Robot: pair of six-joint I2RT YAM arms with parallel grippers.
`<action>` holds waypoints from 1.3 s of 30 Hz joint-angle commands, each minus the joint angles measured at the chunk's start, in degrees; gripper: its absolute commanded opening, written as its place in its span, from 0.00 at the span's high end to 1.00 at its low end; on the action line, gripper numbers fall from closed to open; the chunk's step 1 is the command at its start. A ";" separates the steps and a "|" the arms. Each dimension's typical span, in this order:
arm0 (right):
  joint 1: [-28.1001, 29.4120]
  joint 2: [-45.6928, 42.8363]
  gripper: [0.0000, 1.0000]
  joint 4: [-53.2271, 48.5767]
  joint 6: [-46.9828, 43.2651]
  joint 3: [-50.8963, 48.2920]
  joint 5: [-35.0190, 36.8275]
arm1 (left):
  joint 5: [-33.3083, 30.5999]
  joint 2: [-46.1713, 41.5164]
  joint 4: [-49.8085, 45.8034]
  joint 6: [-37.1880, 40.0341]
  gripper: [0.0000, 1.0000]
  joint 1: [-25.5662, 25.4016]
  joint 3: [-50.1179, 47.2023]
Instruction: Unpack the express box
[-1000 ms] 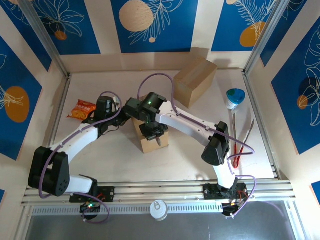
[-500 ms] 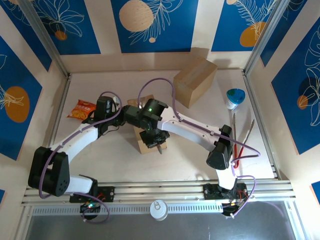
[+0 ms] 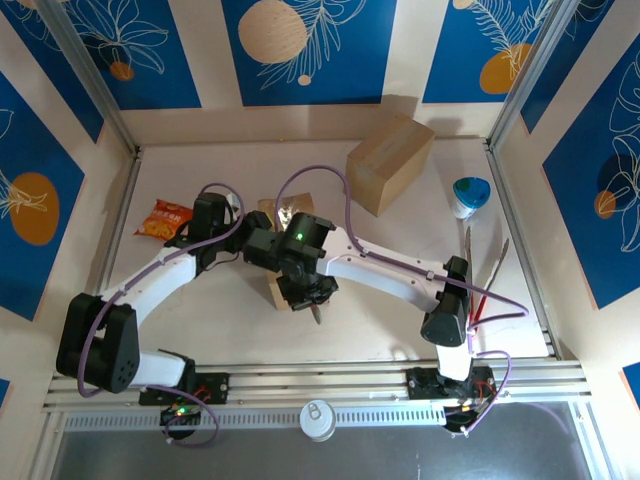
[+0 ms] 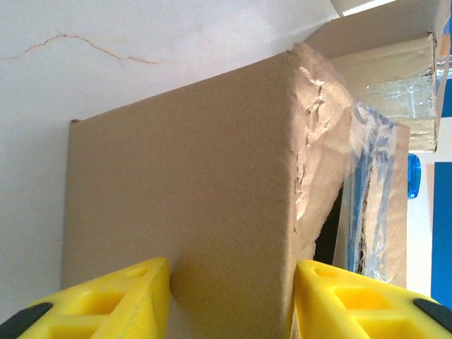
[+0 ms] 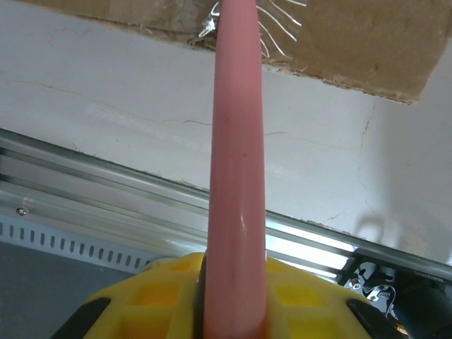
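The small express box (image 3: 274, 293) stands mid-table, largely under the right arm. In the left wrist view its brown corner (image 4: 212, 176) sits squeezed between my yellow fingers (image 4: 134, 296), and torn card and clear tape run along its right edge. My left gripper (image 3: 243, 243) (image 4: 232, 296) is shut on the box from the left. My right gripper (image 3: 305, 292) (image 5: 236, 296) is shut on a pink-handled cutter (image 5: 238, 162). The cutter's tip (image 3: 317, 314) points off the box's near side, where shredded tape hangs from the box edge (image 5: 353, 42).
A larger closed carton (image 3: 390, 162) stands at the back right. An orange snack packet (image 3: 164, 218) lies at the left, a blue and white bowl (image 3: 471, 195) and red-handled tongs (image 3: 485, 275) at the right. A can (image 3: 320, 420) sits beyond the rail (image 5: 106, 183).
The right arm has drawn the cutter toward the near side, over the box's top to its near edge. The left arm has kept its hold in place.
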 commanded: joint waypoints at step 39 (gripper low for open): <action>-0.37 -14.57 1.00 15.81 19.74 -33.77 7.50 | -14.51 25.06 -28.41 27.38 0.70 6.02 46.69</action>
